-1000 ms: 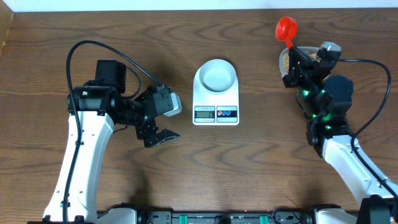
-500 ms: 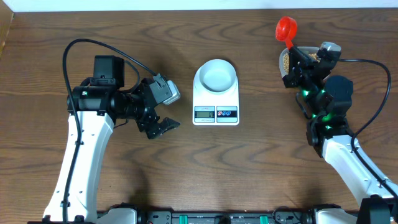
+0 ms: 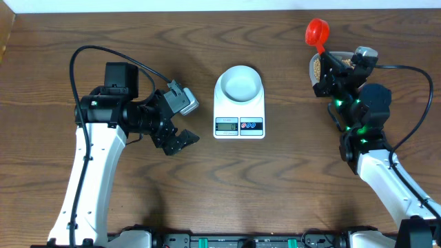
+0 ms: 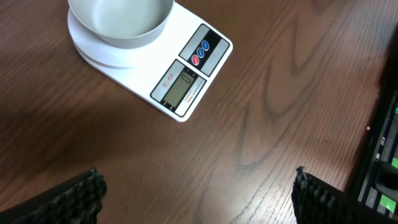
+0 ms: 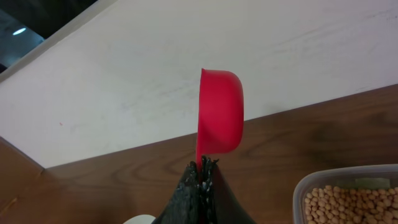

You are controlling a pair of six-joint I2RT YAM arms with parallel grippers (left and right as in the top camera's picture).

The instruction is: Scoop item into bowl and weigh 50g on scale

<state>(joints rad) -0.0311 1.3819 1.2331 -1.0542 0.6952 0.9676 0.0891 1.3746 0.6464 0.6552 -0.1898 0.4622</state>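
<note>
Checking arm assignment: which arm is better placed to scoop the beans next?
Right. The right gripper is shut on the red scoop beside the tub of beans; the left gripper hangs open and empty near the scale.

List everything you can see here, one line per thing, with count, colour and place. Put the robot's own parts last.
scale: one, white, centre of the table, display facing the robot
bowl: one, white, sitting on the scale, no beans seen inside
tub: one, clear plastic, far right of the table, beside the right gripper
beans: many, tan-yellow, inside the tub
scoop: one, red, held up near the tub, by the far edge of the table
table: one, dark brown wood, under everything
left gripper: one, black, open, holding nothing, left of the scale
right gripper: one, black, shut on the scoop's handle
</note>
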